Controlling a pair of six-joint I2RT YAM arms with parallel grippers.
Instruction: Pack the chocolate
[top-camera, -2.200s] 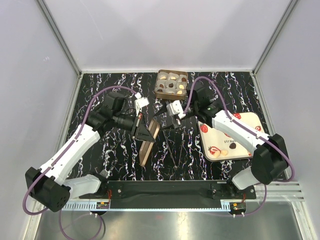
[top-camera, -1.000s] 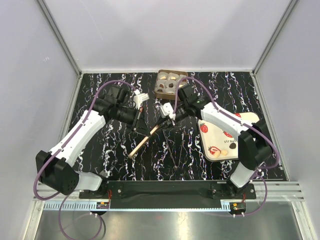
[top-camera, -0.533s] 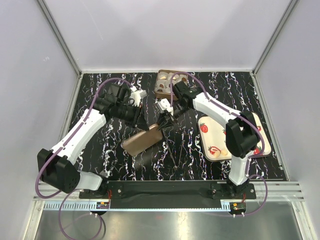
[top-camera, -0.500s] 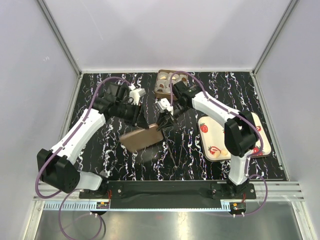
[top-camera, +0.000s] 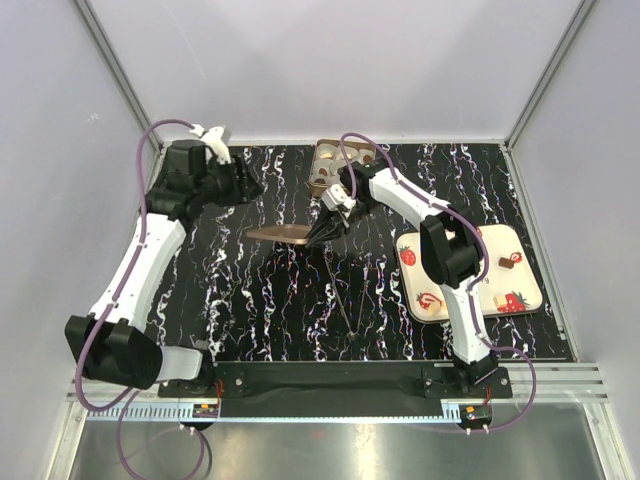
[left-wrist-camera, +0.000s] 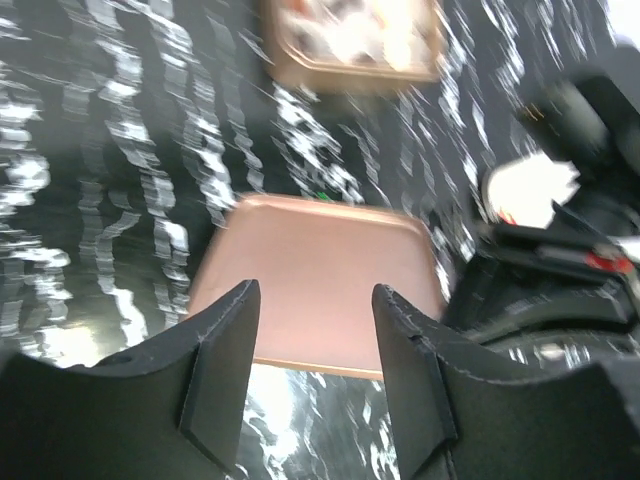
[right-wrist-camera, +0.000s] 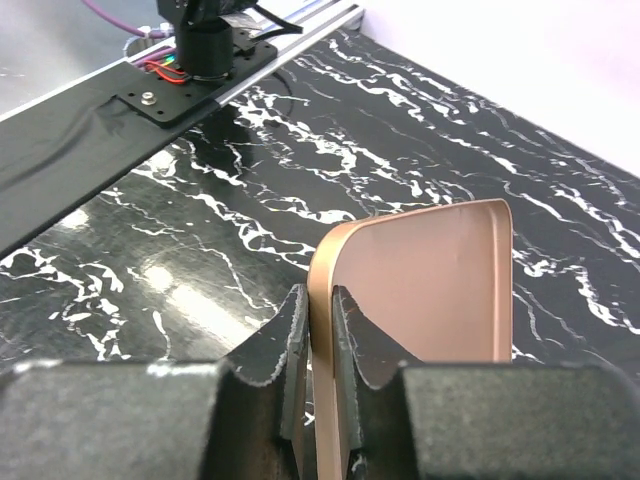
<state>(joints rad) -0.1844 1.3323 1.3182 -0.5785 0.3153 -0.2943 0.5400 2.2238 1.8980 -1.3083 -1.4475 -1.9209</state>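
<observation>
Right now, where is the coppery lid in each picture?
Top: lid mid-table, nearly edge-on, just left of the right gripper.
Left wrist: lid fills the centre, beyond the open left gripper.
Right wrist: lid centre-right, pinched by the right gripper.
Shared landmark: the black marbled table.

- Top view: bright, even overhead light; sharp; faint shadows.
- Left wrist view: heavy motion blur; box (left-wrist-camera: 350, 73) washed out.
- Right wrist view: lid (right-wrist-camera: 420, 290) crisp; glare patch on black marbled tabletop (right-wrist-camera: 180, 283).
</observation>
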